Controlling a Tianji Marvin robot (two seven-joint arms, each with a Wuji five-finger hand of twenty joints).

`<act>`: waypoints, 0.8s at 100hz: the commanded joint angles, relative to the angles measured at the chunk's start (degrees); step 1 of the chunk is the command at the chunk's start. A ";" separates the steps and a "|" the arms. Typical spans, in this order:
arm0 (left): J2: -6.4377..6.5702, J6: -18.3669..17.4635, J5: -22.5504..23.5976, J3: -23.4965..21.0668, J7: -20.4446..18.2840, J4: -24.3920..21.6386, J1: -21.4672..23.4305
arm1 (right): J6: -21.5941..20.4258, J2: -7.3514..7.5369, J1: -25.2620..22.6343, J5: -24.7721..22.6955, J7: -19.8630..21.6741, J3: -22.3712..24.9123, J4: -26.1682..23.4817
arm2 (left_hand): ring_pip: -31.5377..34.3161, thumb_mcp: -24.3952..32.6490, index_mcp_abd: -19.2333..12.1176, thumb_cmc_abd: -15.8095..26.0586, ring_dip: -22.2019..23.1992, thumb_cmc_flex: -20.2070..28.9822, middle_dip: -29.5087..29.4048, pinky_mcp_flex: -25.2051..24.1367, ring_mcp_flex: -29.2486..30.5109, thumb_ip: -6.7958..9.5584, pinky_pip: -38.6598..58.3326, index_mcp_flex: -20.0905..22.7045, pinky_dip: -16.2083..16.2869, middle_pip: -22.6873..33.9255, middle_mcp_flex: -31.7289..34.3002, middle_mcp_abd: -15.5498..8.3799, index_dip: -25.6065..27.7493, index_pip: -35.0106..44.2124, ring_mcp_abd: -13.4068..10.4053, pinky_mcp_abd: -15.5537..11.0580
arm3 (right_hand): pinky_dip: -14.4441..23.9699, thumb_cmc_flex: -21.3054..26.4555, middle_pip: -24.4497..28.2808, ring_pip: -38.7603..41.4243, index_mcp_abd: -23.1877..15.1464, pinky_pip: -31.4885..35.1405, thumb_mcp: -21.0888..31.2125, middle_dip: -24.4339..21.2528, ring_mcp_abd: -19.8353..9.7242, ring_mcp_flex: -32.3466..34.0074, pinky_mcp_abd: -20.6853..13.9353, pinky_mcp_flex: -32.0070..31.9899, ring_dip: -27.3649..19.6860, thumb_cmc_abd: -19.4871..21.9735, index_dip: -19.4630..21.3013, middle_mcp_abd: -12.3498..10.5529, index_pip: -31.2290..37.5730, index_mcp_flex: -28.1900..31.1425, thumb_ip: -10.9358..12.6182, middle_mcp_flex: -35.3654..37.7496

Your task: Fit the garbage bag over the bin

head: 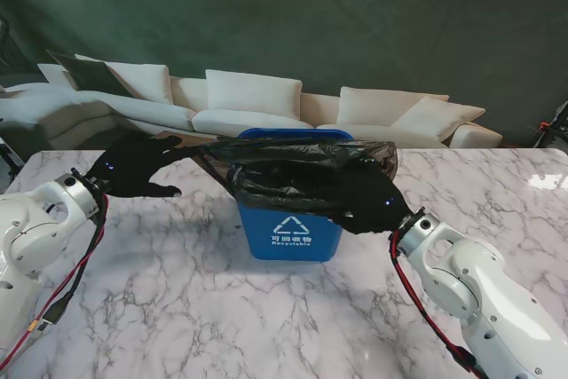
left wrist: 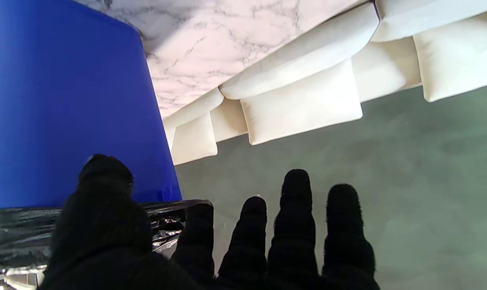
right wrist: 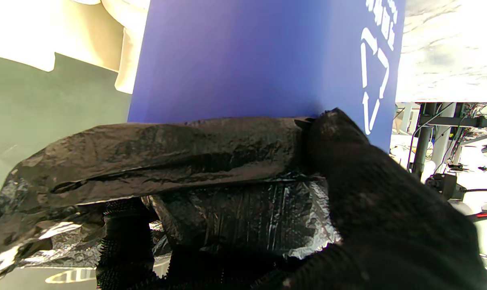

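Stand view, label: bin (head: 290, 235) is blue, with a white recycling triangle, Chinese characters and the word "Recyclable" on the wall facing me.
Stand view, position: bin stands upright mid-table, long axis vertical, mouth up; marble table (head: 177, 308) lies bare around it, far edge just behind, sofa (head: 257, 99) beyond.
Stand view, bag: black garbage bag (head: 302, 170) is draped over the rim, stretched wide left to right, covering the upper wall; back rim shows blue.
Stand view, left hand: left hand (head: 133, 166) reaches in from the left, touching the bag's left edge.
Stand view, right hand: right hand (head: 368, 201) is closed on the bag at the bin's right front corner.
Left wrist view: four fingers (left wrist: 295, 225) are spread straight in open air, thumb clear of the bin wall (left wrist: 66, 100); whether it grips the film (left wrist: 166, 213) I cannot tell.
Right wrist view: thumb and fingers pinch the bag's folded hem (right wrist: 166, 149) against the blue wall (right wrist: 247, 56); triangle mark is visible.
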 commanded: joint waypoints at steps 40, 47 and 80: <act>-0.50 -1.30 -4.34 -1.61 0.79 1.94 1.48 | -0.04 0.12 -0.37 -0.43 0.15 -0.14 0.78 | -0.30 -1.04 3.03 -0.40 -0.21 -3.32 -1.97 -1.00 -0.90 -0.20 -0.04 -1.58 0.39 -2.71 -3.30 2.60 0.87 -2.18 0.62 1.69 | 0.90 4.69 1.67 2.64 -8.95 -0.45 6.38 1.05 1.37 2.67 -3.04 0.17 1.57 0.61 1.59 -0.93 0.62 2.33 0.51 1.26; -0.50 -1.35 -5.26 -2.54 -0.44 1.40 1.98 | 0.07 0.11 -0.38 -0.35 0.24 -0.15 0.77 | -0.06 -1.24 7.97 -4.37 -0.18 -6.85 -1.85 -0.33 -0.32 -0.44 0.20 -3.42 0.53 -2.35 -2.62 3.63 1.10 -2.16 0.86 2.26 | 0.78 4.70 1.67 2.63 -8.86 -0.74 6.37 1.09 1.37 2.67 -2.88 0.00 1.58 0.63 1.64 -0.94 0.63 2.37 0.49 1.31; -0.58 -0.48 -7.36 -3.72 -1.72 1.92 2.45 | 0.28 0.12 -0.33 -0.47 0.30 -0.16 0.80 | 0.27 -1.46 13.49 -9.55 -0.14 -14.67 -4.29 0.62 -0.74 -2.59 1.05 -9.73 0.10 -4.26 -8.42 6.31 -8.53 -6.43 2.70 2.46 | 0.67 4.75 1.64 2.62 -8.90 -0.99 6.41 1.22 1.45 2.75 -2.82 0.06 1.62 0.64 1.77 -0.90 0.56 2.48 0.47 1.36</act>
